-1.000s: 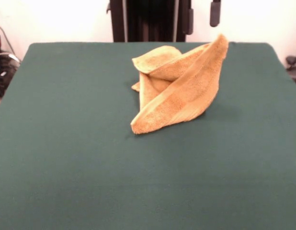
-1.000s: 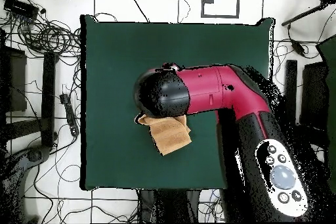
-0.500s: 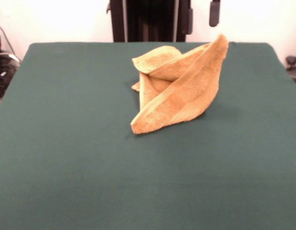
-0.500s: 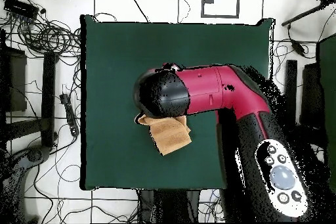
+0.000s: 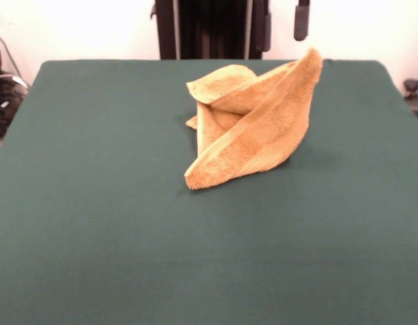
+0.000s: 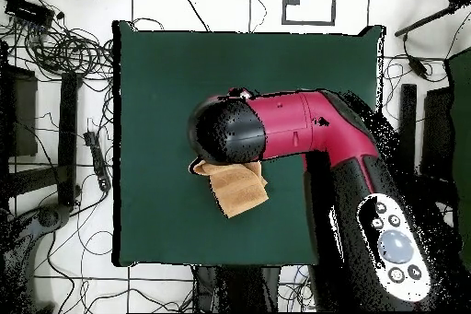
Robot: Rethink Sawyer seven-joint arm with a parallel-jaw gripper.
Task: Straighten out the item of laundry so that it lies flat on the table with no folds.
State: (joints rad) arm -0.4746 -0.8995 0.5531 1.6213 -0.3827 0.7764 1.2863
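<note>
Fingertips give us little: only a dark tip of the gripper shows just above the towel's raised corner, apart from it, and we cannot tell whether it is spread or closed. Below that tip we see the towel bunched and folded, peaking at that upright corner. It sits on the table, and from above the arm covers much of the towel.

A dark green table is seen, and on it a crumpled orange-yellow towel is heaped in folds, one corner raised to a peak.
</note>
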